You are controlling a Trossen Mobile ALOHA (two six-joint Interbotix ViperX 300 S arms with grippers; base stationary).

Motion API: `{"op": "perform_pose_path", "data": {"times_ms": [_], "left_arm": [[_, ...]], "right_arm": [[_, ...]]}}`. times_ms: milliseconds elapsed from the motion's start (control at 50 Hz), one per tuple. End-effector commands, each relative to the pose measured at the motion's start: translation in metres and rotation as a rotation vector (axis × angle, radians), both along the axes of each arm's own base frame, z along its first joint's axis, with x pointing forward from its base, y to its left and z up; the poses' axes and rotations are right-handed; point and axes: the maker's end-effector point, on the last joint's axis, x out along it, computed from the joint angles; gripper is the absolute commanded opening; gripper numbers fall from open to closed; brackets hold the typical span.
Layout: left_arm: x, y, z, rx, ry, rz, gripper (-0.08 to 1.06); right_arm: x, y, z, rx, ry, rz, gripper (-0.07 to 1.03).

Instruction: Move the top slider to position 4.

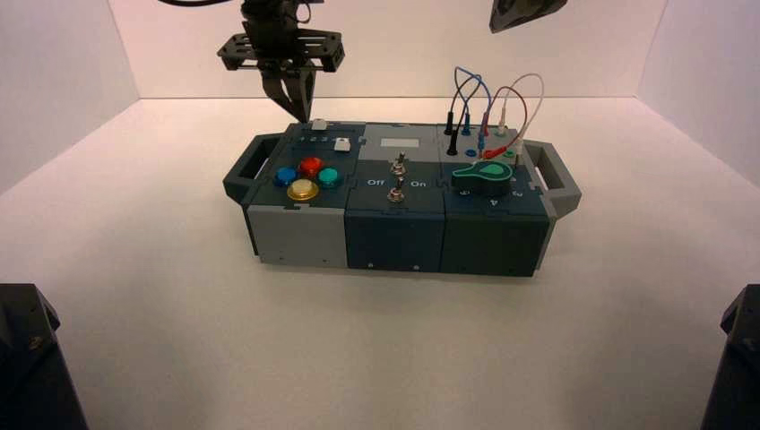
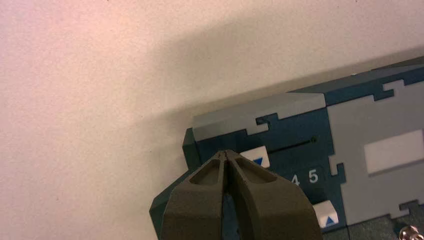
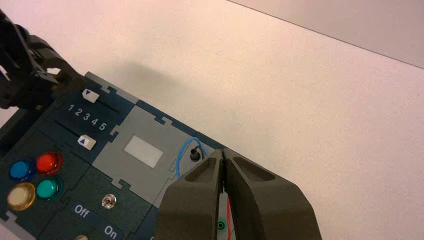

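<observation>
So the counter point(image 1: 403, 349) is a pale off-white, smooth-looking top, with plain light walls point(image 1: 376, 49) standing along its far edge and both sides. Sitting right on it is one chunky control box point(image 1: 394, 197), grey and dark teal panels, with a dark handle on each end: the left handle point(image 1: 251, 170) and the right handle point(image 1: 552, 179). Up close in the left wrist view the surface has a faint speckle to it, plus a soft shadow running alongside the box. There's a pinkish-warm tint on parts of it too.
</observation>
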Motion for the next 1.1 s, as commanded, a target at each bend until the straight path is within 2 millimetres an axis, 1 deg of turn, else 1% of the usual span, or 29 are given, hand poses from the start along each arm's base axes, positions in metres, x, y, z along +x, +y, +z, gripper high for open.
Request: {"op": "perform_pose_path", "data": {"times_ms": [20,320,600,760,1100], "left_arm": [[0.009,-0.009,0.012,-0.02,-0.035,-0.002,-0.03],[0.01,-0.016,0.004,-0.014,-0.025,-0.019,-0.03],[0.007,-0.023,0.006,-0.014,-0.02,-0.033,-0.03],[0.004,-0.029,0.007,-0.016,-0.023,-0.049,-0.03],[0.004,-0.035,0.01,-0.018,-0.022,-0.058,-0.03]], "right_arm": [[0.006,0.004,0.013,0.016,-0.033,0.003,-0.02],[0.006,0.004,0.011,0.015,-0.03,0.003,-0.02],[0.006,0.004,0.011,0.014,-0.031,0.003,-0.02],[0.007,0.004,0.012,0.014,-0.032,0.002,-0.02],[0.007,0.003,0.011,0.012,-0.031,0.003,-0.02]]}}
